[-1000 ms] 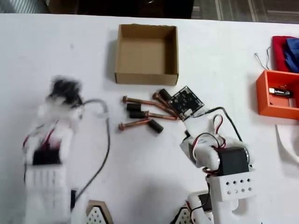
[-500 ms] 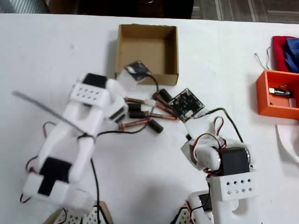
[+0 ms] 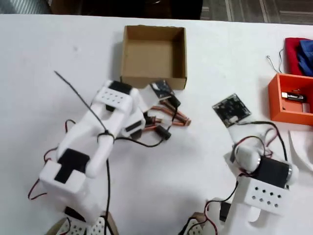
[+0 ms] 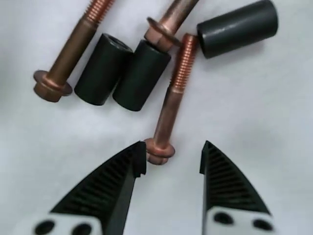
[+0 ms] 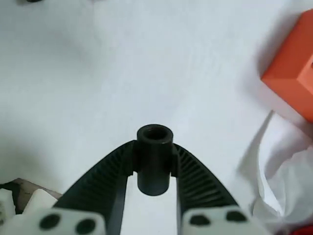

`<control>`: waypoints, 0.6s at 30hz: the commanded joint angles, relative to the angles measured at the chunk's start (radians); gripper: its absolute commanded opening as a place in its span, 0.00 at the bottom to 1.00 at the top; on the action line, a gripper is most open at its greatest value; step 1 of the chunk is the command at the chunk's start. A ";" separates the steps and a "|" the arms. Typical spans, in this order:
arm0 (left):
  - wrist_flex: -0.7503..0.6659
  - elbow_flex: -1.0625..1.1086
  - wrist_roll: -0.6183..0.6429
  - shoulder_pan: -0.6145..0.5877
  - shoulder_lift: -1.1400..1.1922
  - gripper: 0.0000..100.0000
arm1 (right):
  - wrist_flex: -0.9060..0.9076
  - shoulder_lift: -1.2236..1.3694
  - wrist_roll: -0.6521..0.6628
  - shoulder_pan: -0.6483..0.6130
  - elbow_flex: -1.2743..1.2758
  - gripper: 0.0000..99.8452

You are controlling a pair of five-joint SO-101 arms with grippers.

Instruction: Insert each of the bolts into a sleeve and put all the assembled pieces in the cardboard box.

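Several copper bolts (image 4: pixel 168 115) and three black sleeves (image 4: pixel 142 73) lie loose in a pile on the white table, in front of the cardboard box (image 3: pixel 154 78). My left gripper (image 4: pixel 172 156) hangs open just over the pile, with one bolt's head (image 4: pixel 159 152) between its fingertips. In the high view the left arm (image 3: pixel 117 105) covers the pile's left part, while bolts (image 3: pixel 171 115) and a sleeve (image 3: pixel 164 132) show beside it. My right gripper (image 5: pixel 154 152) is shut on an upright black sleeve (image 5: pixel 154 139), held over bare table right of the pile.
An orange bin (image 3: pixel 291 98) stands at the right edge, with red and blue cloth (image 3: pixel 298 54) behind it and white wrapping (image 5: pixel 279 166) in front. Cables trail from both arms. The right arm (image 3: pixel 259 181) stands at the front right.
The left arm swung in from the far left and now sits over the bolts. The right arm drew back to the right, away from the pile.
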 commanded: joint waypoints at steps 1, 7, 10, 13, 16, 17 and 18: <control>-0.025 -0.045 -0.006 0.008 0.029 0.20 | -0.002 -0.024 0.026 0.056 -0.009 0.02; -0.072 -0.047 -0.006 -0.008 0.101 0.20 | -0.002 -0.024 0.026 0.056 -0.009 0.02; -0.068 -0.047 -0.006 -0.012 0.112 0.18 | -0.002 -0.024 0.026 0.053 -0.009 0.02; -0.066 -0.047 -0.006 -0.008 0.110 0.04 | -0.004 -0.024 0.026 0.053 -0.009 0.02; -0.064 -0.042 -0.005 -0.006 0.110 0.05 | -0.004 -0.024 0.026 0.053 -0.009 0.02; -0.063 -0.039 -0.005 -0.005 0.110 0.05 | -0.004 -0.024 0.025 0.053 -0.009 0.02; -0.048 -0.039 -0.005 -0.003 0.110 0.04 | -0.004 -0.024 0.021 0.053 -0.009 0.02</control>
